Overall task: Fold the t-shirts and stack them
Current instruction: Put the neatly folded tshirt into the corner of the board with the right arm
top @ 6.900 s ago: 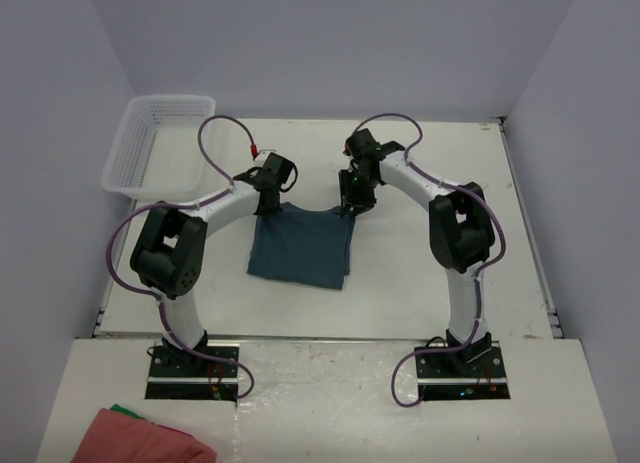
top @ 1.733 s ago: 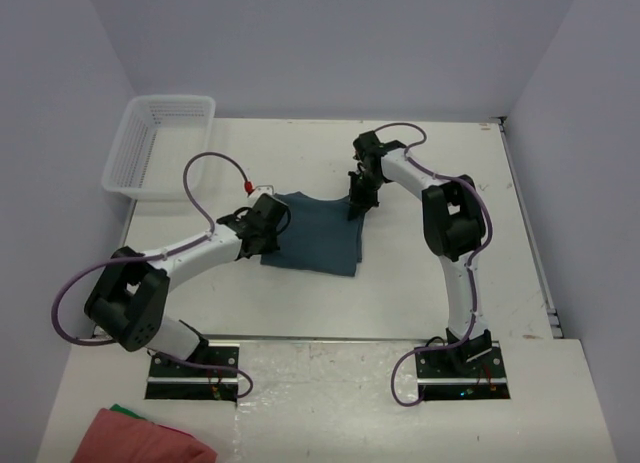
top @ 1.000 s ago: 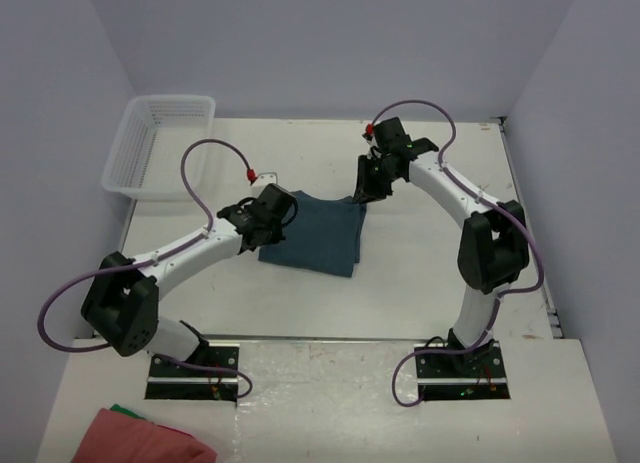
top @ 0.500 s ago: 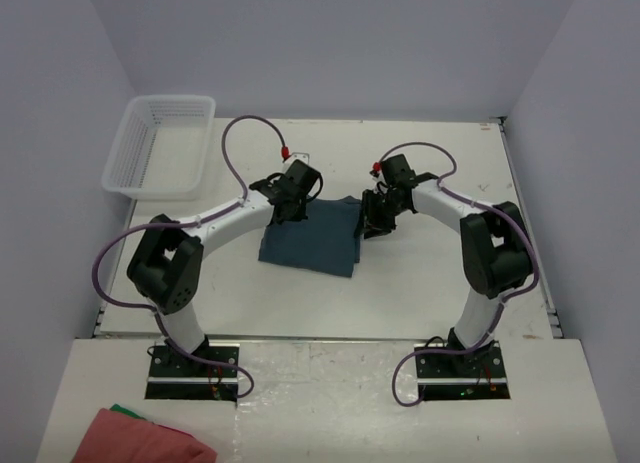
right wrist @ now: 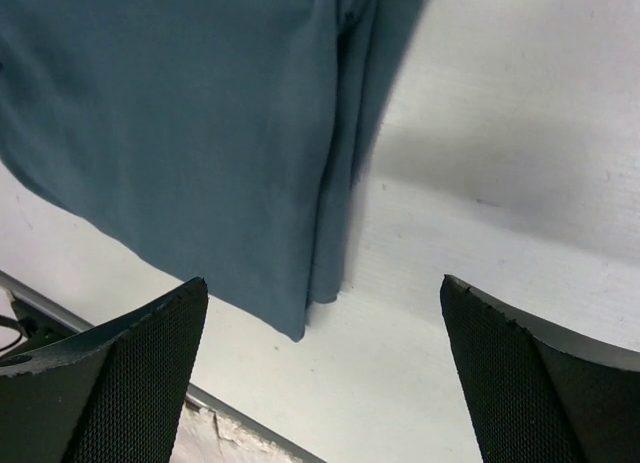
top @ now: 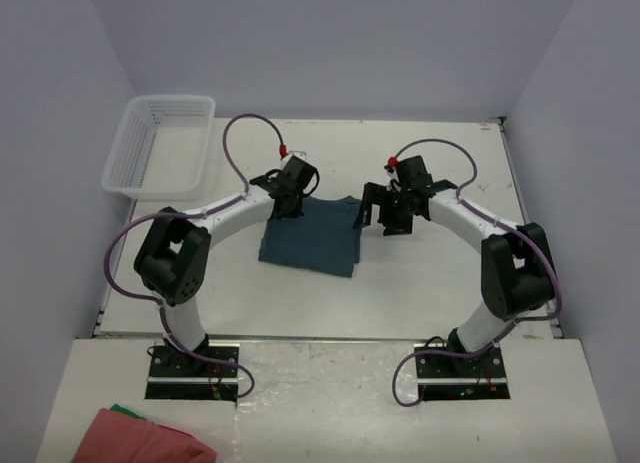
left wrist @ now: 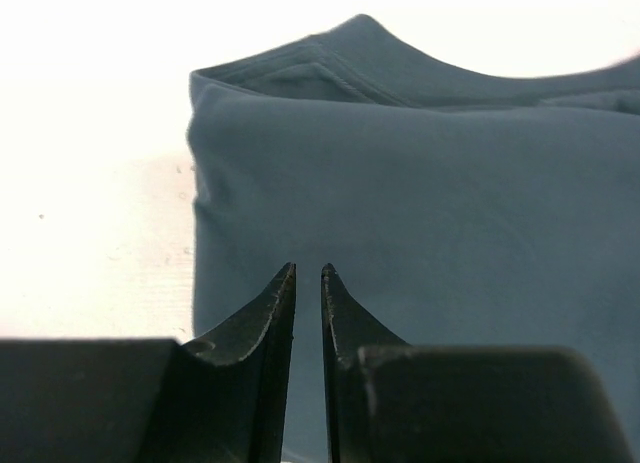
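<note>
We see the right gripper [right wrist: 320,353] spread wide, empty; the left gripper [left wrist: 308,283] nearly closed above the shirt [top: 308,235], whose far edge it hides.

The top view looks down from behind the arm bases at 6 o'clock, taking in the whole table [top: 420,283]. Both wrist views sit close above the folded t-shirt [top: 310,235], which all three share: left from its 12 o'clock edge, right along its 3 o'clock edge.

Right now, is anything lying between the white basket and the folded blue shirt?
Only bare table and the left arm with its purple cable; the top view shows nothing else between the basket and the t-shirt.
</note>
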Motion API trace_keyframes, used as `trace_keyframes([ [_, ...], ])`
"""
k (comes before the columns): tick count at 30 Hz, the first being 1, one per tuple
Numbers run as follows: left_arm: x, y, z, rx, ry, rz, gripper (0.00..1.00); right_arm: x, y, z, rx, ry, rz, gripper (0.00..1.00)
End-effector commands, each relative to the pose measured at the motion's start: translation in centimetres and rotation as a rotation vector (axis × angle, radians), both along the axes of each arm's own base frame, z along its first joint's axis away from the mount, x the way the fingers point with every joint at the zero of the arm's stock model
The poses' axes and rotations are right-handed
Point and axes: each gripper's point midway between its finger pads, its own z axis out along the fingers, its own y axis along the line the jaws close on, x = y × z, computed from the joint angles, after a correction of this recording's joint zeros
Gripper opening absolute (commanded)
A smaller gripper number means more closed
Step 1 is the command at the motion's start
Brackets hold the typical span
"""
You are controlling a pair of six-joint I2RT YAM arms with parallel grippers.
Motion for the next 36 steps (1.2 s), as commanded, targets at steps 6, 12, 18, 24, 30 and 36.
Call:
trace_keyframes([
  [6,2.0,2.0,0.5,-0.018,-0.038,0.052,0.17,-0.8,0.7,-3.3,-0.032,0.05,-0.044,0.97],
  [12,2.0,2.8,-0.1,-0.028,-0.038,0.099,0.17,-0.6,2.0,-4.4,-0.011,0.084,-0.055,0.95],
  [18,1.6,3.0,-1.9,-0.011,0.001,0.099,0.17,-0.6,2.4,-4.9,-0.004,0.107,-0.069,0.95],
  [24,1.0,3.9,-4.0,0.017,0.04,0.126,0.17,-0.6,2.0,-5.1,-0.025,0.109,-0.08,0.95],
  [30,-0.5,5.5,-6.9,0.038,0.105,0.178,0.17,-0.3,1.6,-4.9,-0.055,0.102,-0.078,0.95],
  [36,-1.8,5.9,-8.1,0.031,0.132,0.179,0.17,0.5,1.7,-4.5,-0.074,0.099,-0.07,0.95],
])
